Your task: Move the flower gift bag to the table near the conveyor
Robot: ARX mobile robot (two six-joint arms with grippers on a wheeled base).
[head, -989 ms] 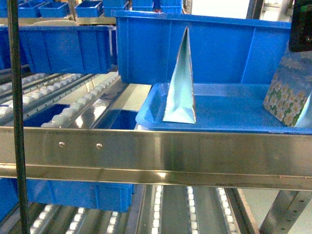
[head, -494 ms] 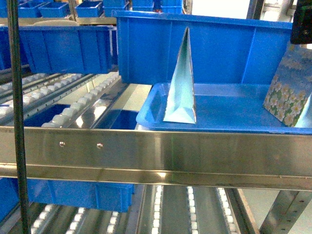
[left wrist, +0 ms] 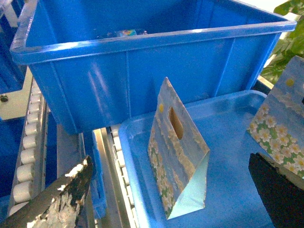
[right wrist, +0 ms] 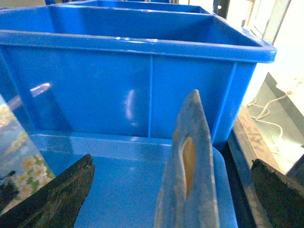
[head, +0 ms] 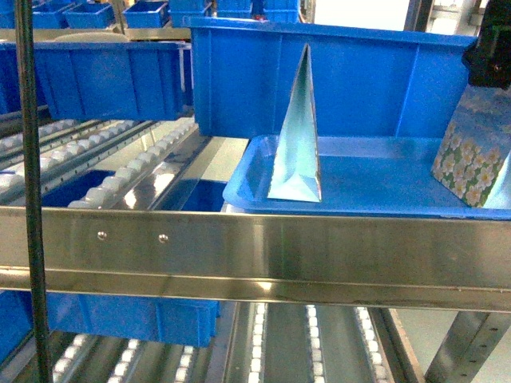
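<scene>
Since the earlier frames we saw only the right gripper (head: 489,60) shift slightly at upper right of the head view, fingers spread around the flower gift bag (head: 473,155), not clenched. Left gripper (left wrist: 166,190) was also spread, holding nothing. Bag still stood in the blue tray (head: 383,179) on the conveyor (head: 239,247); lifting and carrying to the table remained.

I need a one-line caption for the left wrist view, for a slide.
Two flower gift bags stand upright in a blue tray before a large blue bin on the conveyor.
</scene>
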